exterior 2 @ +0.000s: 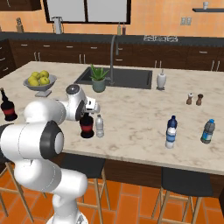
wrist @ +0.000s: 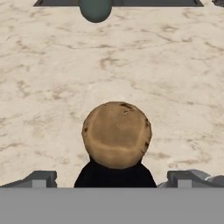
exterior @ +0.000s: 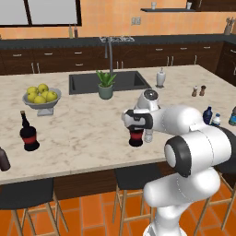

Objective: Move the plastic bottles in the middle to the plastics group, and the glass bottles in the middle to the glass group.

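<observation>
In the middle of the island counter stands a black round-bellied glass bottle (exterior: 136, 138) (exterior 2: 86, 127) with a red band. My gripper (exterior: 137, 123) (exterior 2: 89, 113) (wrist: 113, 179) hangs open directly over it. The bottle's brown cork top (wrist: 117, 133) sits between the two fingertips (wrist: 39, 178), which do not touch it. A plain clear plastic bottle (exterior 2: 99, 126) with a white cap stands just right of it. At the far left are its twin black bottle (exterior: 29, 133) (exterior 2: 8, 107) and a stubby dark-brown bottle (exterior: 3, 159). At the right stand a dark-blue bottle (exterior: 208, 115), a blue-labelled water bottle (exterior: 216, 120) (exterior 2: 171, 133) and a teal bottle (exterior: 233, 116) (exterior 2: 208, 131).
A fruit bowl (exterior: 41, 97) of lemons stands back left. The sink (exterior: 124, 82) with its tap lies behind, and a potted plant (exterior: 105, 85) (wrist: 96, 8) stands at its front rim. A soap dispenser (exterior: 160, 77) and salt and pepper shakers (exterior: 198, 90) stand back right. Stools line the near edge.
</observation>
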Robot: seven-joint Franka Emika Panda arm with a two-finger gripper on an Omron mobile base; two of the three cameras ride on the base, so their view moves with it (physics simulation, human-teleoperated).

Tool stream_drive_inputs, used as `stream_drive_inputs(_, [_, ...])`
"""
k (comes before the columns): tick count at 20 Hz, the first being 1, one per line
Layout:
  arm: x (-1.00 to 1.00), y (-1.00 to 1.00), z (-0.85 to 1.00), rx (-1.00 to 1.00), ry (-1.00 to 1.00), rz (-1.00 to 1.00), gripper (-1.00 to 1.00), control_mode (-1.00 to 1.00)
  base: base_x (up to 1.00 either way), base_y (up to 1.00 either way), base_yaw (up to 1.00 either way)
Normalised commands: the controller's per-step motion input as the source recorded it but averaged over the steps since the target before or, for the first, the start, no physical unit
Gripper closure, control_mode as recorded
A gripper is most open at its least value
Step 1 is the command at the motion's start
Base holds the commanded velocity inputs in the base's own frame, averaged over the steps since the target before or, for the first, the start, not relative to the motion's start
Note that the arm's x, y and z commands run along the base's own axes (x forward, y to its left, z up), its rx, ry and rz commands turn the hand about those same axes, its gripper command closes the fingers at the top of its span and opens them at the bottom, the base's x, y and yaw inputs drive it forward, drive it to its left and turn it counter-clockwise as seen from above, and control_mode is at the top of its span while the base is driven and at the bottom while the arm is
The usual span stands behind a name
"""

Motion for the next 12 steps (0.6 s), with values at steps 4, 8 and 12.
stream_drive_inputs(4, [0.01,0.00,0.00,0.00,-0.05,0.00,-1.00,-1.00,0.00,0.00,0.00])
stream_drive_inputs(8, [0.00,0.00,0.00,0.00,0.00,0.00,1.00,-1.00,0.00,0.00,0.00])
stream_drive_inputs(12, [0.00,0.00,0.00,0.00,0.00,0.00,1.00,-1.00,0.00,0.00,0.00])
